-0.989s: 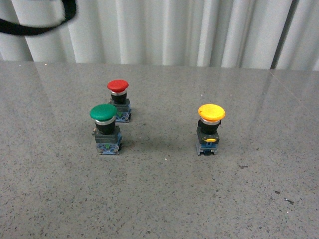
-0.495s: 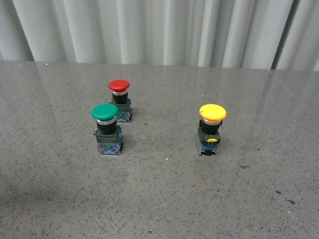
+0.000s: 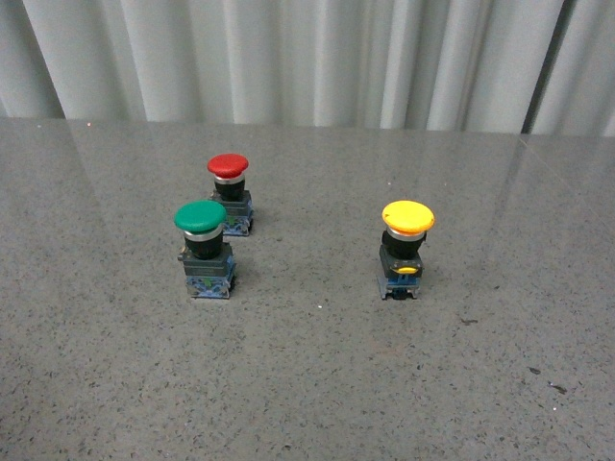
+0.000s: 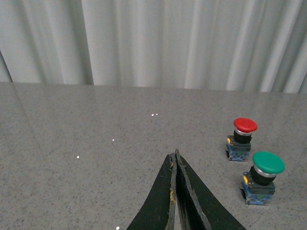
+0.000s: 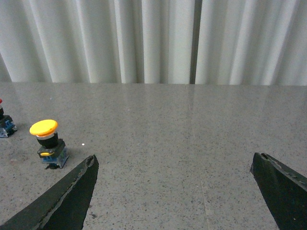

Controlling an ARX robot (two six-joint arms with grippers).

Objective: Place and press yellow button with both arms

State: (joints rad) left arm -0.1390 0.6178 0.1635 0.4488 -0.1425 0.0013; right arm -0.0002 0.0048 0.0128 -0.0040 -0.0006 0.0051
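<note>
Nothing done yet. The yellow button (image 3: pixel 407 248) stands upright on the worktop (image 3: pixel 307 384), untouched and well apart from the green button (image 3: pixel 203 248) and red button (image 3: pixel 229 192). Your left claw (image 4: pixel 175 160) is pinched closed and empty. Your right claw (image 5: pixel 172 165) gapes wide and empty, not around the yellow button. Grasp, placing and press all remain.

The front camera looks down across the table (image 3: pixel 307 384) toward the curtain (image 3: pixel 307 58), red button (image 3: pixel 228 165) and green button (image 3: pixel 200 216) left of centre, yellow button (image 3: pixel 407 217) right. Both wrist cameras sit lower, facing the same curtain: the left shares red and green, the right mainly yellow.
</note>
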